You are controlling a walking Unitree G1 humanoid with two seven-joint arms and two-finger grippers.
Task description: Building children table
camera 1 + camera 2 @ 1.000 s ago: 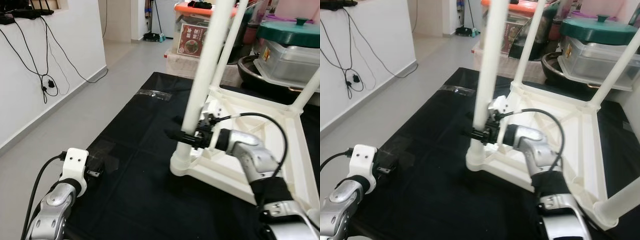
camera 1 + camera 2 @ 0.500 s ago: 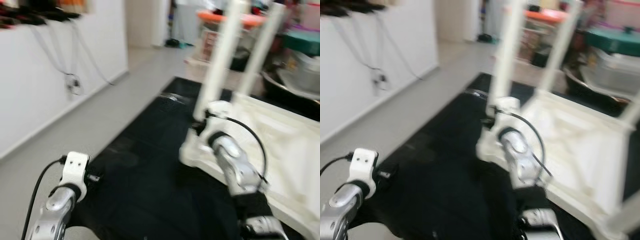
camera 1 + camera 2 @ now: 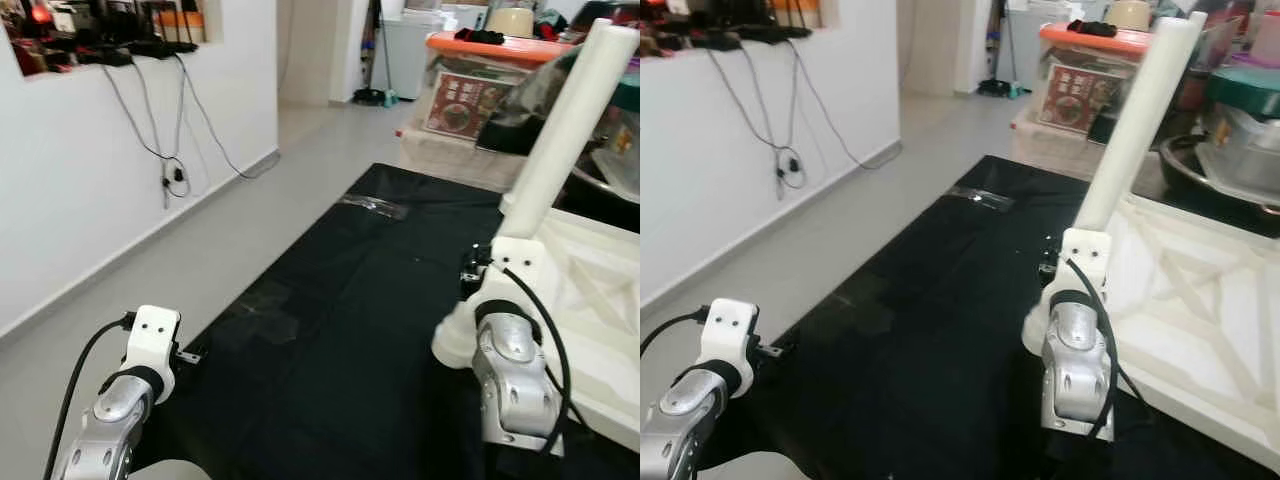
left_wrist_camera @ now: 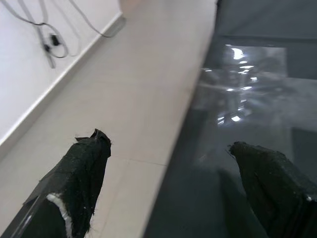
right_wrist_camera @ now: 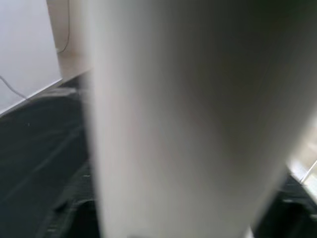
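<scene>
My view swings left within a second, so the wall and its hanging cables [image 3: 165,170] now take up more of the frame and the upturned children's table [image 3: 1200,300] slides to the right edge; that is the camera turning, not the table moving. The table lies upside down on the black mat [image 3: 340,300], its white leg [image 3: 1135,125] standing in the near corner socket. My right claw [image 3: 470,275], a second ago seen pinching the leg just above the socket, is now hidden behind its own wrist at that same spot; I cannot tell whether it grips or has let go. The right wrist camera has the leg [image 5: 188,119] pressed up close, so the claw remains right against it. My left claw [image 4: 168,163] hangs idle, fingers spread wide over the mat's edge and the tiled floor [image 4: 124,84]. I judge the leg seated, and I am still working on it, turning it in its socket.
</scene>
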